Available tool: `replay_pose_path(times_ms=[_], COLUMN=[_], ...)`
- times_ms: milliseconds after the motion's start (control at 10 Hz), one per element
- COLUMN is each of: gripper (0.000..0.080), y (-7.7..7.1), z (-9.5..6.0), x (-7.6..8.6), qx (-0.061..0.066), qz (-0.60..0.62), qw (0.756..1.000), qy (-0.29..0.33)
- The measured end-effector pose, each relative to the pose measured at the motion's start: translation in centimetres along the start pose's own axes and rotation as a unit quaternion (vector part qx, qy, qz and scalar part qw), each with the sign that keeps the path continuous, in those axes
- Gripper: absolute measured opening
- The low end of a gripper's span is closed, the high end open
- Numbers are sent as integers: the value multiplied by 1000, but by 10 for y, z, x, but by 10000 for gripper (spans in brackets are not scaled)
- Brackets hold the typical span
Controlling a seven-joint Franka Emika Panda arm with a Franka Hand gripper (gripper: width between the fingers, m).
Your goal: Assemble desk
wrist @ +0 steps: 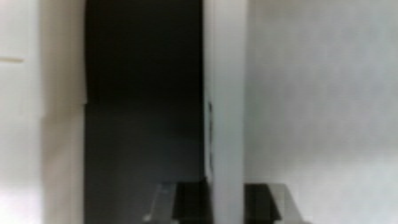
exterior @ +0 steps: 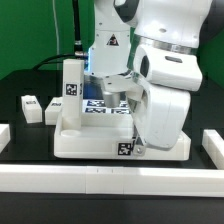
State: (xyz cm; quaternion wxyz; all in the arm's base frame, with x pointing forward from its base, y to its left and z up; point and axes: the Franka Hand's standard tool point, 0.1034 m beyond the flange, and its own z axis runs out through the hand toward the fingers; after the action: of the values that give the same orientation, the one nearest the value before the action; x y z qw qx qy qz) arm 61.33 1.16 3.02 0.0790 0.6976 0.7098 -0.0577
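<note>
The white, rimmed tabletop [exterior: 85, 140] lies in the middle of the black table [exterior: 20, 150]. One blocky leg [exterior: 72, 82] stands at its far corner on the exterior view's left, and two loose legs [exterior: 30, 104] lie beside it. The bulky white arm [exterior: 165, 90] bends down over it with the gripper [wrist: 228, 200] pointing down, jaws nearly closed at a thin white edge; whether they pinch it I cannot tell. White rails [exterior: 100, 178] border the matte surface, with a green backdrop [exterior: 20, 30] behind.

The tabletop [exterior: 75, 140] was white, with a black-and-white checkered tag on its rim. The upright leg [exterior: 72, 72] and the loose legs [exterior: 30, 104] were white, with like tags. The table [exterior: 20, 75] was black, the border rails [exterior: 100, 180] white, and the backdrop [exterior: 35, 25] green.
</note>
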Motion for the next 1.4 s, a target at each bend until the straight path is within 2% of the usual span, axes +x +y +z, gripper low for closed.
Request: replay_pose_path(times_ms=[300,400,800,1000,1100,1200,1300,1400], gripper=[61,61,61,61,153,153,355,355], y=[16,21,31,34,34,36,37,39], z=[-5,-6,-9,-10,-11,-13,-16,-21], x=[12,16,30,23,21,22,21,18], qx=[0,-4,-11,-12,-13,-16,-18,-21], qz=[20,23,23,27,27,27,26,25], qw=[1000,1000,1000,1000,1000,1000,999,999], qy=[1,2,8,8,7,6,5,4])
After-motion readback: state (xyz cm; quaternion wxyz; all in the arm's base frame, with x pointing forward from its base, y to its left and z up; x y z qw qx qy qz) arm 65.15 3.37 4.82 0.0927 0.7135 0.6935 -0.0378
